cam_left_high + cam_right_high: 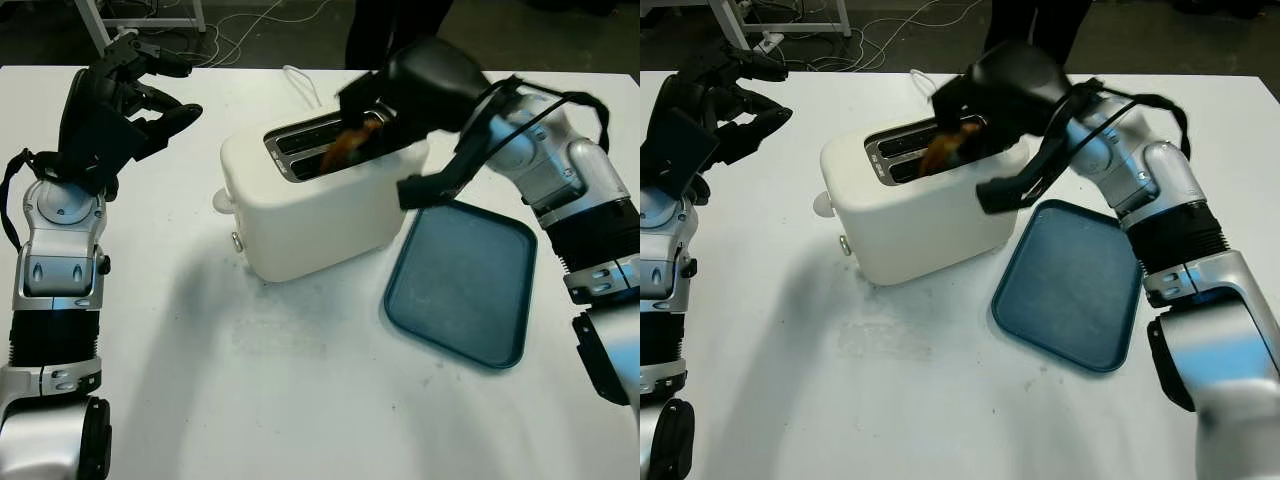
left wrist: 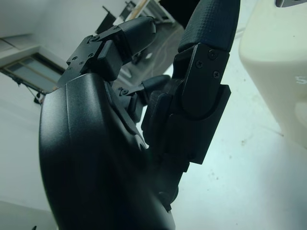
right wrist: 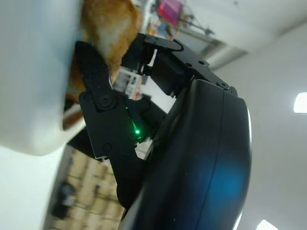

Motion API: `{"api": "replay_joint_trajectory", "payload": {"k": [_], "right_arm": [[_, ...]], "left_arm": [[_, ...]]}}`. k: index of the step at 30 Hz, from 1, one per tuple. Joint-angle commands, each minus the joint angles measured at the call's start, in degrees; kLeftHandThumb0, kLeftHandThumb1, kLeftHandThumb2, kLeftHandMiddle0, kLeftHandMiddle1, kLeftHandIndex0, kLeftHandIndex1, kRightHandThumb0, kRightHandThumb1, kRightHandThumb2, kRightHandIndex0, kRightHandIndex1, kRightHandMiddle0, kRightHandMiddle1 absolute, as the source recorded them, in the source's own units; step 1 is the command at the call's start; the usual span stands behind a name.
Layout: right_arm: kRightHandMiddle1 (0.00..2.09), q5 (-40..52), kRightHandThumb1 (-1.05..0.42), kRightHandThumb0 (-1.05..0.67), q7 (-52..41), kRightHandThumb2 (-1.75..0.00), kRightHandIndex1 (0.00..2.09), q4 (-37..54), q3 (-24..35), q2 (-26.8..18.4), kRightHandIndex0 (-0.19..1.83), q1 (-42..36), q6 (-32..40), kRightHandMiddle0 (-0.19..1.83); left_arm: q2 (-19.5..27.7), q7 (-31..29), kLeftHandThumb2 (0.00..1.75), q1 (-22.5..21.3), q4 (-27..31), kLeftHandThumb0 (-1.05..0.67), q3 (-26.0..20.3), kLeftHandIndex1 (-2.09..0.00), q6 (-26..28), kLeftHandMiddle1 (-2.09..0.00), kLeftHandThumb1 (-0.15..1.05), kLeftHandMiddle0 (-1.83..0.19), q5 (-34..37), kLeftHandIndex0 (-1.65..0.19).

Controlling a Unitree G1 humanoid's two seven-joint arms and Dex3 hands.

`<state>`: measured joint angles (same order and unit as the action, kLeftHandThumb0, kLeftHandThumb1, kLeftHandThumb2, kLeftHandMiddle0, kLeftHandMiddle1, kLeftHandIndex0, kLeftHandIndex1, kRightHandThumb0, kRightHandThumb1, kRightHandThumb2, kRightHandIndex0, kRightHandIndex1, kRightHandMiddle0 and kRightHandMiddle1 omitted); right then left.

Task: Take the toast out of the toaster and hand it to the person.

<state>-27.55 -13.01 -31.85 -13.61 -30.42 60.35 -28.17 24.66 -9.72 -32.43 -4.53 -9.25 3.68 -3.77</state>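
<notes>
Right robot hand (image 1: 975, 105) pinches the toast (image 1: 943, 148) in the toaster (image 1: 910, 215); left robot hand (image 1: 125, 95), open, hovers at nine o'clock.

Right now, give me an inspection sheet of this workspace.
Surface: white table, faint smudges.
Job's things: white toaster mid-table; toast sticking up from its near slot.
Clutter: blue tray beside the toaster, nothing on it.
Hands: right hand over the slots, fingers at the toast, grip unclear; left hand open, raised at the far left.
Cables: white cord behind the toaster; wires on the floor.
Surroundings: person standing across the table.
</notes>
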Motion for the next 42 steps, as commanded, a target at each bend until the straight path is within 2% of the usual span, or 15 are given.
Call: {"api": "replay_joint_trajectory", "payload": {"k": [1, 7, 13, 20, 26, 30, 32, 34, 36, 37, 38, 42], "right_arm": [[1.75, 4.3, -0.92, -0.32, -1.4, -0.18, 1.75, -1.8, 2.8, 0.7, 1.07, 3.0, 1.6, 0.81], [1.75, 11.8, -0.92, -0.44, -4.4, -0.23, 1.75, -6.2, 7.7, 0.1, 1.07, 7.0, 2.7, 0.84], [1.75, 14.7, -0.92, -0.47, -3.7, -0.17, 1.75, -7.2, 11.6, -0.5, 1.16, 9.4, 5.4, 0.96], [1.75, 17.6, -0.92, -0.49, -1.1, -0.13, 1.75, -18.1, 15.7, -0.8, 1.16, 11.3, 6.8, 0.97], [1.75, 19.4, -0.92, -0.37, 5.5, -0.18, 1.75, -29.5, 19.0, -0.6, 1.0, 11.3, 13.5, 0.76], [1.75, 20.1, -0.92, -0.22, 10.4, -0.25, 1.75, -36.2, 20.0, 0.0, 0.93, 10.7, 17.9, 0.71], [1.74, 22.5, -0.92, -0.15, 12.1, -0.29, 1.75, -38.1, 22.2, 1.1, 0.87, 10.4, 20.3, 0.6], [1.55, 23.4, -0.92, -0.15, 14.0, -0.31, 1.75, -39.1, 23.4, 1.8, 0.75, 9.9, 21.7, 0.41], [1.66, 25.0, -0.92, -0.14, 15.3, -0.31, 1.75, -40.0, 25.1, 2.8, 0.72, 9.3, 22.6, 0.27], [1.64, 25.7, -0.92, -0.15, 16.5, -0.26, 1.75, -40.4, 25.9, 3.3, 0.73, 9.0, 23.1, 0.3], [1.37, 25.5, -0.92, -0.15, 17.7, -0.26, 1.75, -40.6, 25.7, 3.8, 0.71, 8.4, 23.3, 0.37], [1.57, 26.6, -0.92, -0.07, 20.4, -0.36, 1.75, -41.5, 26.9, 5.7, 0.65, 6.7, 25.4, 0.3]], "left_arm": [[-0.2, 0.0, 0.05, 0.7, 0.6, -0.94, -0.4, -1.04, 0.0, -1.2, 0.92, -0.39, 1.0, -0.36], [-0.1, 0.1, 0.05, 0.7, 0.8, -0.94, -0.3, -1.05, 0.3, -1.21, 0.92, -0.38, 0.7, -0.35], [-0.3, 0.3, 0.03, 0.7, 0.9, -0.93, -0.3, -1.05, 0.7, -1.22, 0.92, -0.38, 0.8, -0.36], [-0.2, 0.2, 0.03, 0.8, 0.9, -0.92, -0.5, -1.05, 0.3, -1.21, 0.92, -0.4, 0.7, -0.37], [-0.3, 0.1, 0.03, 0.9, 0.8, -0.91, -0.6, -1.04, 0.4, -1.21, 0.92, -0.38, 1.1, -0.36], [-0.2, 0.1, 0.03, 0.8, -0.1, -0.91, -0.5, -1.05, -1.0, -1.22, 0.92, -0.39, 0.7, -0.36], [-0.2, 0.2, 0.04, 0.8, -0.1, -0.92, -0.4, -1.06, -1.1, -1.22, 0.92, -0.39, 0.5, -0.36], [-0.3, 0.2, 0.04, 0.8, 0.0, -0.92, -0.4, -1.06, -0.7, -1.22, 0.92, -0.39, 0.6, -0.37], [-0.3, 0.1, 0.03, 0.7, -0.1, -0.92, -0.4, -1.05, -0.6, -1.22, 0.92, -0.39, 0.7, -0.36], [-0.3, 0.1, 0.03, 0.7, -0.1, -0.92, -0.4, -1.05, -0.6, -1.22, 0.92, -0.39, 0.7, -0.36], [-0.4, 0.1, 0.03, 0.7, 0.0, -0.92, -0.4, -1.05, -0.3, -1.22, 0.92, -0.39, 0.7, -0.36], [-0.5, -0.1, 0.03, 0.6, -0.1, -0.92, -0.4, -1.05, -0.3, -1.21, 0.92, -0.39, 0.9, -0.36]]}}
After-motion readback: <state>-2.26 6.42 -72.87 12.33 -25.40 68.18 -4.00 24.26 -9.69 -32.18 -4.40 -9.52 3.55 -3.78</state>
